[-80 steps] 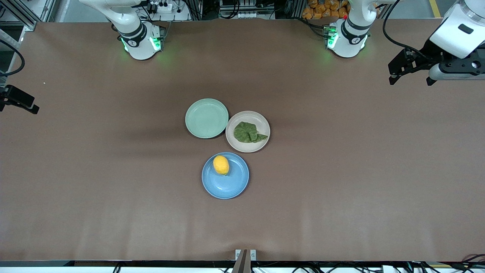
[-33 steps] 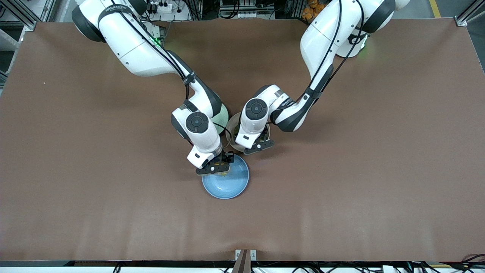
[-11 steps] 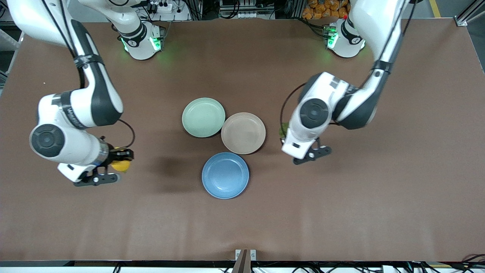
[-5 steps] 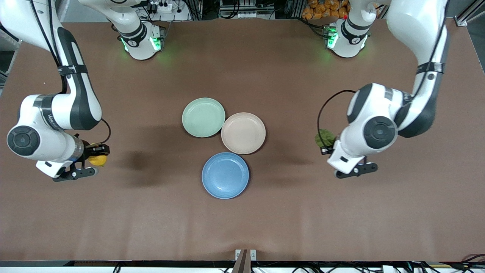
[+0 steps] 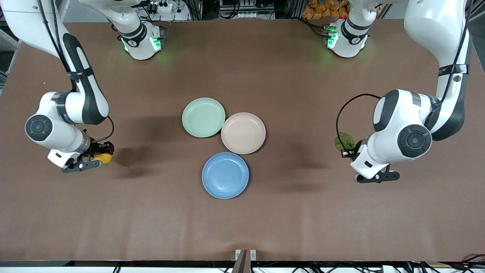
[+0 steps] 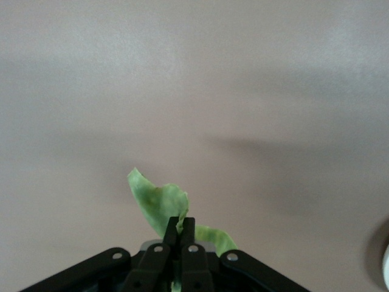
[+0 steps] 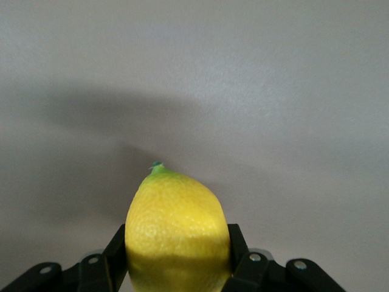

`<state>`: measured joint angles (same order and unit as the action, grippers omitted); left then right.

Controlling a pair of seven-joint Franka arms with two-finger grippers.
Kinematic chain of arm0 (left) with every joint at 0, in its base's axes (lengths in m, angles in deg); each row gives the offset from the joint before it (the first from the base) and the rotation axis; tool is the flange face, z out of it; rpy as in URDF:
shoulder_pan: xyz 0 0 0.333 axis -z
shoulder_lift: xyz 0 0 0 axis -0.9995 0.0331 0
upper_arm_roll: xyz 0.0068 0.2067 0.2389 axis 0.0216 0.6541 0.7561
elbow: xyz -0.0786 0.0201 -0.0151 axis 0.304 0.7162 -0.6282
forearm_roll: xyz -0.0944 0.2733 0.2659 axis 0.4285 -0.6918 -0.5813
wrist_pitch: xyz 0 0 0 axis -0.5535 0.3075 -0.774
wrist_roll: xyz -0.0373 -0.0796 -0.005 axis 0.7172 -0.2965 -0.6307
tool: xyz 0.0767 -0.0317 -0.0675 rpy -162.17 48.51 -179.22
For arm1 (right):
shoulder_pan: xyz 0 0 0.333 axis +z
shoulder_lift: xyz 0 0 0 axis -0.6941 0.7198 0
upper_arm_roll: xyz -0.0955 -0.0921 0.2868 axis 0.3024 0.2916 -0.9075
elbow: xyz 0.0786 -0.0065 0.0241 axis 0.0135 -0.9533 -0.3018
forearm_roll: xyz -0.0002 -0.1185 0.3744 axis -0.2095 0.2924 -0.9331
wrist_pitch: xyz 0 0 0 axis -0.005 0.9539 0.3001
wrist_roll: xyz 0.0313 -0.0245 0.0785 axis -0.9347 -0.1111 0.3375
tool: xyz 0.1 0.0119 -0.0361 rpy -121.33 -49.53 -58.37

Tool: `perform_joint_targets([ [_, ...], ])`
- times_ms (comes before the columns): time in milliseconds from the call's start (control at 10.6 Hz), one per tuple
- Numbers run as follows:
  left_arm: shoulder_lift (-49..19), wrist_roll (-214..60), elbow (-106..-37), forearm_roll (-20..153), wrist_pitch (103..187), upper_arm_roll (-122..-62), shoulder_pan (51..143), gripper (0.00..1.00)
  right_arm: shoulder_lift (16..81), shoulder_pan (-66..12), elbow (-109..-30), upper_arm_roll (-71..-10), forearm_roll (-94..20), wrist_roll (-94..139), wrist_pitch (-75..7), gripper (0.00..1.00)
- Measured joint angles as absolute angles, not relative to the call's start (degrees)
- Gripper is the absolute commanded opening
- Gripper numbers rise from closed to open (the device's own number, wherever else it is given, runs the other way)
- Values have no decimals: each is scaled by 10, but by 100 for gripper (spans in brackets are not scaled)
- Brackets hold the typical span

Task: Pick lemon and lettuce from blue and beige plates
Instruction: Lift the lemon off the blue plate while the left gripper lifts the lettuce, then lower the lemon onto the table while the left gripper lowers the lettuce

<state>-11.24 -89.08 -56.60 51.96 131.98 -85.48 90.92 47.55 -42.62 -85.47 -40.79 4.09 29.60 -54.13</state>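
Observation:
The lemon (image 5: 104, 159) (image 7: 176, 207), yellow with a tiny green tip, sits between the fingers of my right gripper (image 5: 102, 154) (image 7: 176, 236), which is shut on it low over bare table toward the right arm's end. My left gripper (image 5: 346, 152) (image 6: 180, 222) is shut on the lettuce (image 5: 344, 140) (image 6: 159, 199), and the wrinkled green leaf hangs from its fingertips over bare table toward the left arm's end. The blue plate (image 5: 225, 175) and the beige plate (image 5: 243, 133) lie mid-table with nothing on them.
A pale mint-green plate (image 5: 203, 117) lies beside the beige plate, touching it, toward the right arm's end. Brown tabletop stretches out around the three plates. Both arm bases stand along the table edge farthest from the front camera.
The left gripper has carried the lettuce away from the plates toward its own end of the table. The right gripper has drifted outward with the lemon and dropped closer to the table.

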Motion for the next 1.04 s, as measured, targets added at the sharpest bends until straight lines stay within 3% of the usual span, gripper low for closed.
perform_joint_targets([
  [472, -108, -875, -580, 520, 1340, -856, 898, 100, 487, -430, -946, -408, 41, 296, -672, 21],
  [566, -113, -876, -595, 520, 1360, -856, 898, 100, 490, -430, -949, -407, 41, 296, -676, 44],
  [660, -126, -880, -624, 524, 1393, -857, 898, 100, 493, -431, -950, -407, 40, 296, -677, 96],
  [1038, -225, -902, -784, 539, 1502, -857, 896, 100, 488, -436, -934, -406, 26, 295, -641, 100],
])
